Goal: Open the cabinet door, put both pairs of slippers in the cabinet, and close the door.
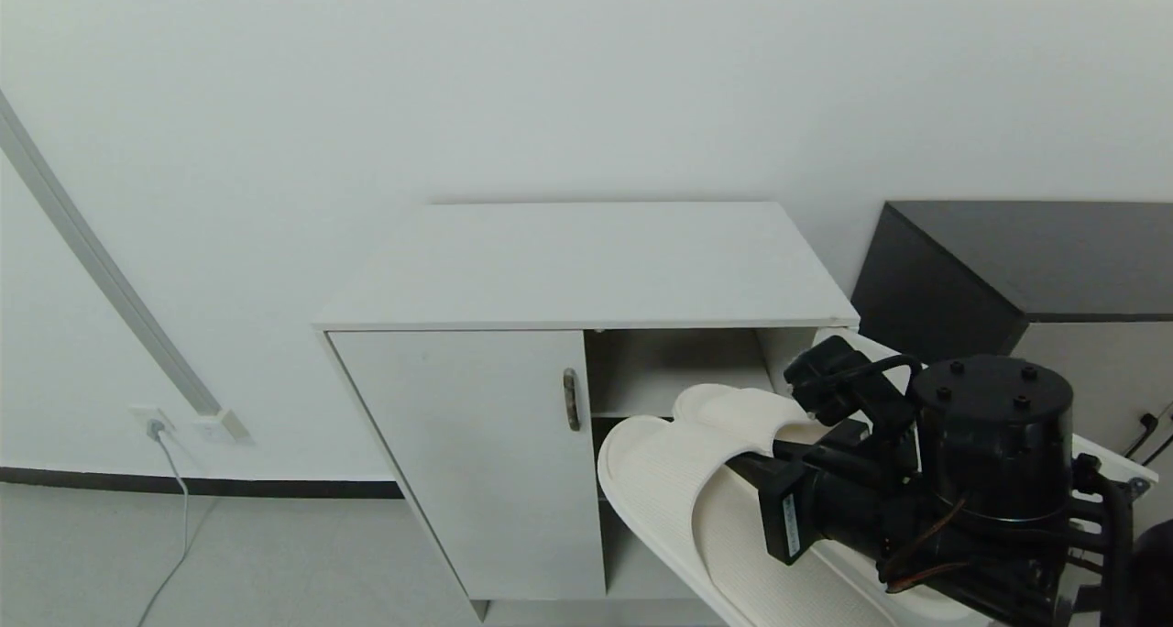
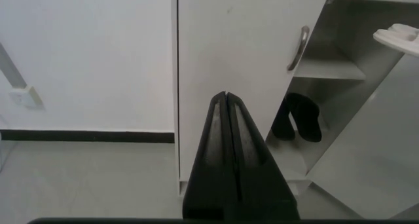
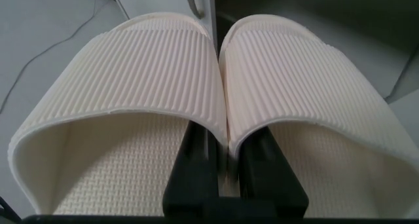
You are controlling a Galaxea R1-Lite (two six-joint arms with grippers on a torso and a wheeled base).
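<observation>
A pair of cream ribbed slippers [image 3: 163, 73] is held side by side, my right gripper [image 3: 222, 155] shut on their touching inner walls with one finger inside each. In the head view the cream slippers [image 1: 669, 462] hang in front of the cabinet's open right half, toes pointing left and towards it, and the right gripper [image 1: 765, 467] reaches in from the right. The white cabinet [image 1: 586, 269] has its left door [image 1: 467, 453] closed, with a metal handle [image 1: 571, 399]. A black pair of slippers [image 2: 298, 117] stands on the lower shelf inside. My left gripper [image 2: 226, 99] is shut and empty, low in front of the closed door.
The open right door [image 1: 1113, 457] swings out behind my right arm. A dark cabinet [image 1: 1008, 269] stands to the right of the white one. A wall socket with a grey cable [image 1: 154, 423] is at the left, above bare grey floor [image 1: 275, 563].
</observation>
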